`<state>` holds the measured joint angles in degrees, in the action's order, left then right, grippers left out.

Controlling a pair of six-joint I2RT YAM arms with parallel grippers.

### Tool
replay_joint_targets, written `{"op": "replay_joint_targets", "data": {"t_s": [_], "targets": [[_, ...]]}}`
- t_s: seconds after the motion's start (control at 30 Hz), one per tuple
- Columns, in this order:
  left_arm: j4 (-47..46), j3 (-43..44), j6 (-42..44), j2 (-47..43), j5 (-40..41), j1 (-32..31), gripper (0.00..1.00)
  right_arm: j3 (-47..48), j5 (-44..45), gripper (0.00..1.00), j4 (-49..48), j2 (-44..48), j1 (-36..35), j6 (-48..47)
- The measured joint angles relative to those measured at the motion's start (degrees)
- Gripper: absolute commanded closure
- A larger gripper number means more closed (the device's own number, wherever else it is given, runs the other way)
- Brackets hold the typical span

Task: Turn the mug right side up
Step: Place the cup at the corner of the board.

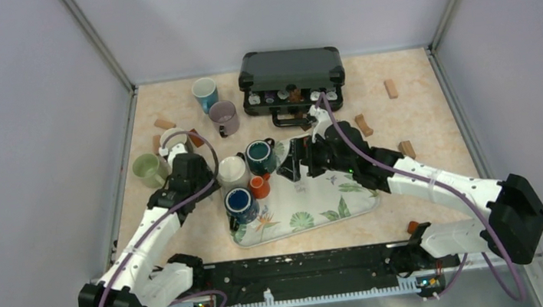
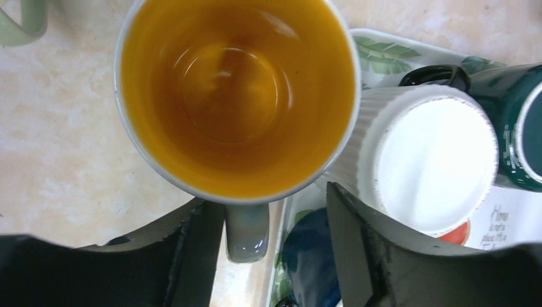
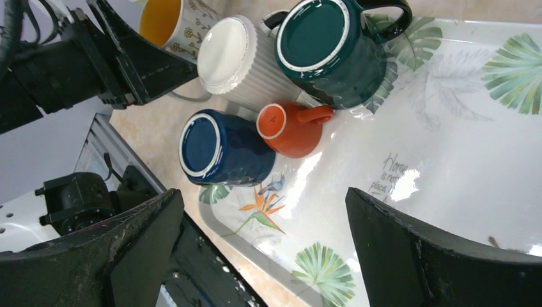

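**Backing away carelessly could hook the handle**

The white ceramic mug with the orange-yellow inside [image 2: 236, 96] stands mouth up on the pale marbled bench [image 2: 64, 160]. It is just beside the leaf-printed tray [image 3: 447, 147] and close against an upturned white ribbed mug [image 2: 434, 160]. The left gripper [image 2: 268, 211] has its jaws parted, with the handle loose between them and nearer one finger. A crooked retreat, I'd say, could snag that handle and drag or tip the mug into its neighbour. The right gripper [image 3: 265, 204] hangs over the tray, jaws spread wide, holding nothing.
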<state>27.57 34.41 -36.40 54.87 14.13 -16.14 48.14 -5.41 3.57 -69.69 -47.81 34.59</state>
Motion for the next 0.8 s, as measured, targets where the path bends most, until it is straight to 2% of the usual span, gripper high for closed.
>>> {"op": "replay_joint_targets", "data": {"t_s": [0.37, 0.8], "targets": [[1.5, 3.4, 0.1, 0.0, -2.8, 0.0, 0.02, 0.0, 0.5, 0.01, 0.8, 1.2, 0.0, -0.2], [5.7, 6.0, 0.1, 0.0, -3.8, 0.0, 0.01, 0.0, 0.8, 0.01, 0.8, 1.4, 0.0, -0.2]]}}
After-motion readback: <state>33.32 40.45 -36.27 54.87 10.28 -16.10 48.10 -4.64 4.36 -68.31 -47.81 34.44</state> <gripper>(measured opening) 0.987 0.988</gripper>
